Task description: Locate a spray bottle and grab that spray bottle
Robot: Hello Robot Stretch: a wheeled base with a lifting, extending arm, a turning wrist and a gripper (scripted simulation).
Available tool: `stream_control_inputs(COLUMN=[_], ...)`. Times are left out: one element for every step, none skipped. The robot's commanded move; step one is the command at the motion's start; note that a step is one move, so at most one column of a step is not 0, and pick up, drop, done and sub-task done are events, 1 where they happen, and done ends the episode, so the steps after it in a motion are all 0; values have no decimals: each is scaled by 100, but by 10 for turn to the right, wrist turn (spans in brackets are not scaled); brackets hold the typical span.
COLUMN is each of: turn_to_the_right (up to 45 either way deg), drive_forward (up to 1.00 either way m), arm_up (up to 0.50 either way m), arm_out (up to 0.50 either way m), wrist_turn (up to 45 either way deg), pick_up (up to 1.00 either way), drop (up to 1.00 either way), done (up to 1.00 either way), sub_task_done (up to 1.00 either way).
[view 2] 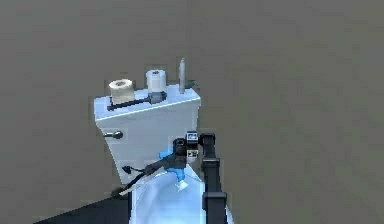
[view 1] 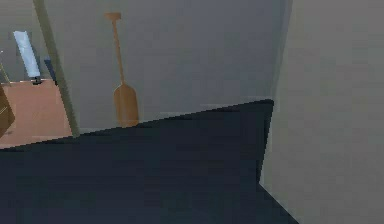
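Item 1, arm side view: white toilet tank (view 2: 150,125) against a grey wall, flush lever (view 2: 115,133) on its front. On its lid stand two toilet paper rolls (view 2: 121,88) (view 2: 156,79) and, at the right end, a slim grey upright item (view 2: 182,72), possibly the spray bottle, too small to confirm.

Item 2: dark arm (view 2: 215,185) rising from the bottom edge. The gripper (view 2: 140,172) lies before the tank's lower front, above the toilet bowl (view 2: 165,205). A pale blue blob (view 2: 180,182) sits by its body. Whether it grasps anything cannot be told.

Item 3, forward view: dark floor (view 1: 150,170), grey wall (view 1: 190,50), a long-handled wooden paddle (view 1: 124,98) leaning on it, and a doorway (view 1: 35,90) at left.
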Motion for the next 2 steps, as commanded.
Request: stream_control_inputs(turn_to_the_right=[0, 0], drive_forward=[0, 0], arm_up=[0, 0], arm_out=[0, 0], wrist_turn=[450, 330], pick_up=[0, 0], drop=[0, 0], done=[0, 0], sub_task_done=[0, 0])
